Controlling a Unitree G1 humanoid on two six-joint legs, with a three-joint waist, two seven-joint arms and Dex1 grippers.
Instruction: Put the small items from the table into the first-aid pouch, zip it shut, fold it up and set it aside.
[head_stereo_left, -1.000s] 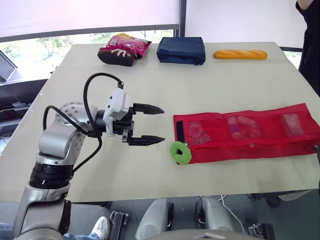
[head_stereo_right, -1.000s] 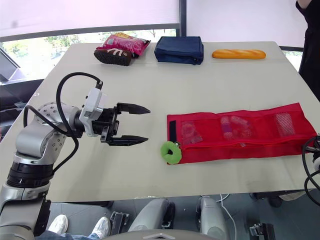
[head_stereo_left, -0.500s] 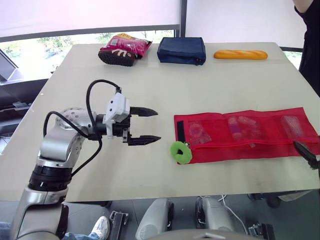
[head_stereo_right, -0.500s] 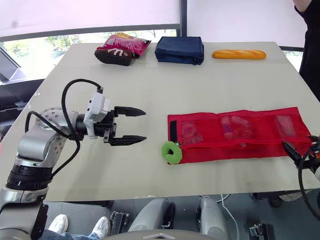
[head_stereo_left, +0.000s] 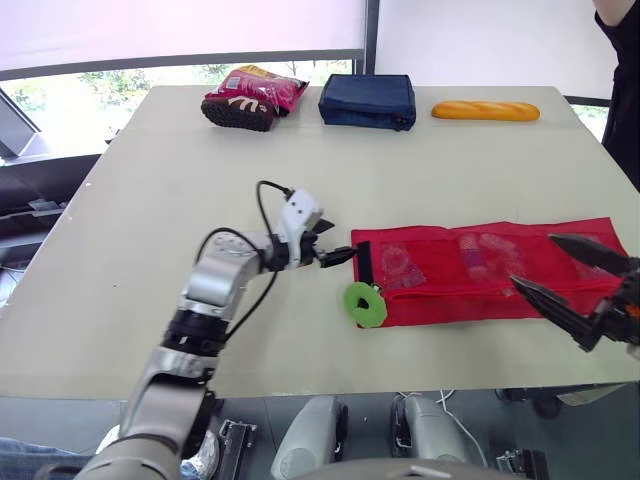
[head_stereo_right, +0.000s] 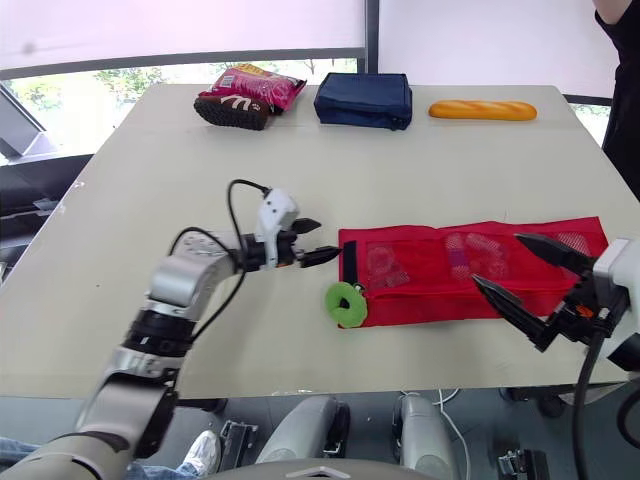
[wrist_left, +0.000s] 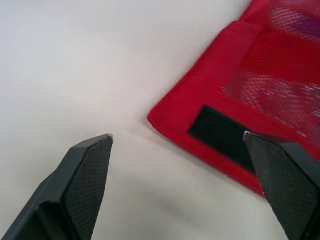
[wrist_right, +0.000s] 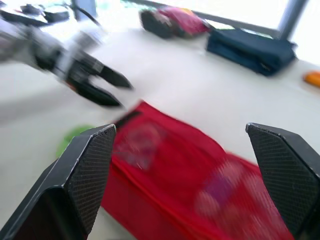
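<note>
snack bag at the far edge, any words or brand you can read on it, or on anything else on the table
"m": white letter, apparently, on the brown shoe-like item against the snack bag; the bag's own print is too small to read.
Navy pouch and red pouch: no text seen.

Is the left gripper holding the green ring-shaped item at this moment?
No, the left gripper is open and empty near the red pouch, while the green item lies on the table apart from it.

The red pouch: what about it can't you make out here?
Items in the red pouch pockets: too small in the eye views, blurred in the right wrist view.
Its zipper's state: too fine to tell.
Its right end: partly behind the right gripper in the eye views.
</note>
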